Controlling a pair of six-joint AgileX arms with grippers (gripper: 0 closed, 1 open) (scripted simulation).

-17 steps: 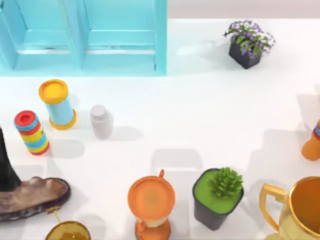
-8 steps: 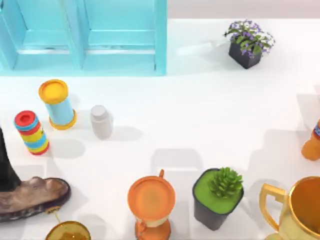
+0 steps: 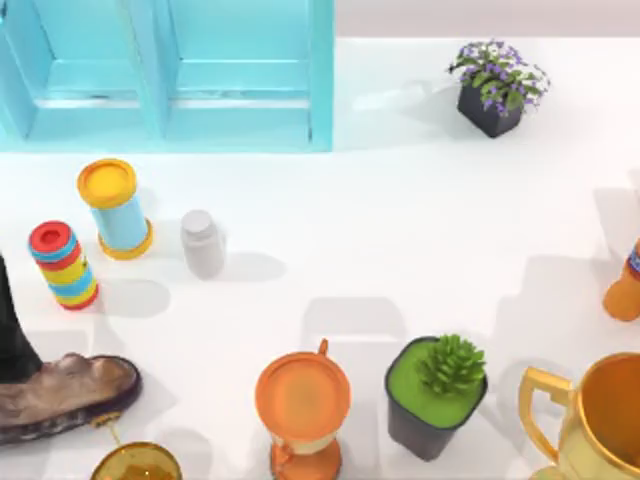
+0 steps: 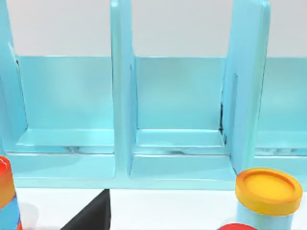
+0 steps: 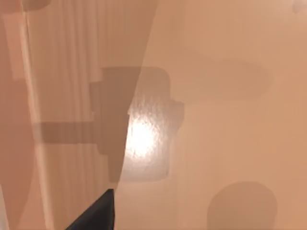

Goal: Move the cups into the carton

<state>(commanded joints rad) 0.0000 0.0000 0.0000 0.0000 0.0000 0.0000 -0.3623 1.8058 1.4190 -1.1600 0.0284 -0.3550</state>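
Observation:
The carton (image 3: 240,110) is a light blue open box with upright dividers at the table's back left. In the left wrist view the carton (image 4: 122,96) faces me, its compartments holding nothing. The cups are in view. My left arm (image 3: 12,330) is a dark shape at the table's left edge, and one black fingertip (image 4: 93,215) pokes into its wrist view. Another black fingertip (image 5: 96,213) pokes into the right wrist view, in front of a tan surface with soft shadows.
Left of centre stand a blue can with a yellow lid (image 3: 115,208), a striped stack (image 3: 63,265) and a white bottle (image 3: 203,243). Along the front are a brown shoe (image 3: 60,395), an orange lidded cup (image 3: 302,400), a succulent pot (image 3: 437,395) and a gold cup (image 3: 600,420). A flower pot (image 3: 495,90) sits back right.

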